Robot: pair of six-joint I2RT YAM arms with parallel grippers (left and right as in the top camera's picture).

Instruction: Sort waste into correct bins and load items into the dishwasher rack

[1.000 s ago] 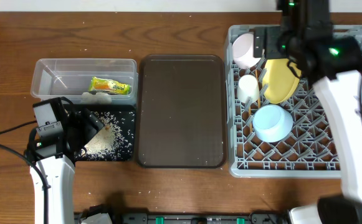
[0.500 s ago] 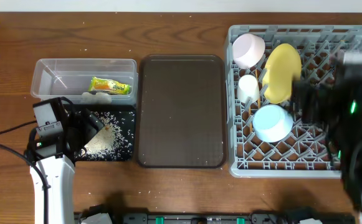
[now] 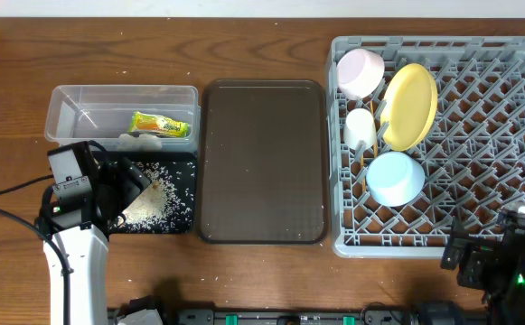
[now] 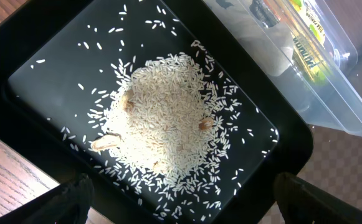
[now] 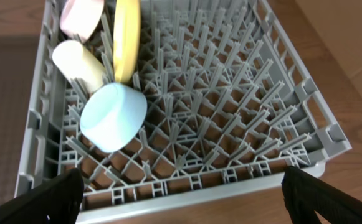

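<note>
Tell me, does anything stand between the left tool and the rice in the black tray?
Nothing visible does. The rice lies uncovered in the black tray, straight ahead of the open left tool.

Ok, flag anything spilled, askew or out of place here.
Nothing serious. The rice is strewn loosely around its heap but lies inside the black tray, with a few tan scraps mixed in. The yellow plate leans between the pegs of the rack, which looks normal.
</note>
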